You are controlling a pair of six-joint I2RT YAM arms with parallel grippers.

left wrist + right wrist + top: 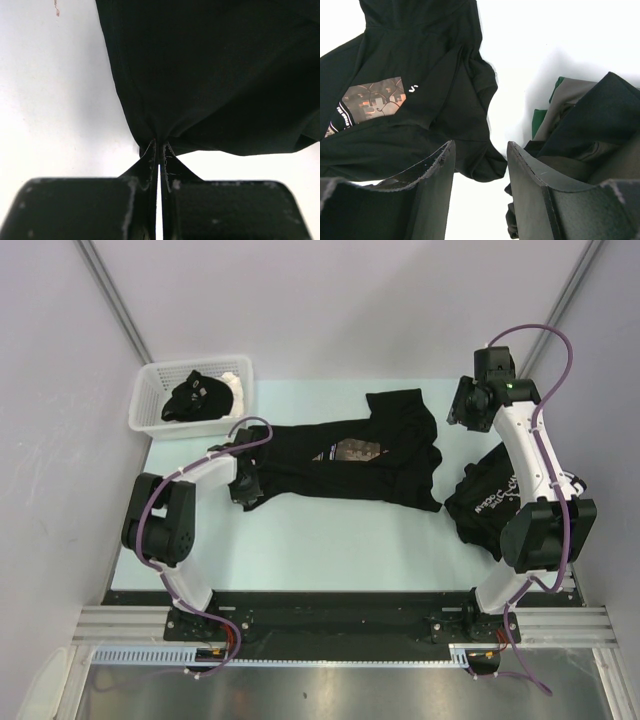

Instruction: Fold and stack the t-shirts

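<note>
A crumpled lettered t-shirt (488, 502) lies near right on the desk (300, 530). The left tool (159, 148) pinches the left edge of the printed t-shirt (345, 468) (spread out mid-desk); the right tool (480, 150) hangs spread and empty past its right end. Far left, a white basket (143, 418) holds dark cloth (198, 397).

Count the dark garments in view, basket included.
3: one shirt spread mid-table, one crumpled heap at the right edge, one bundle in the white basket. The heap may hide more.
</note>
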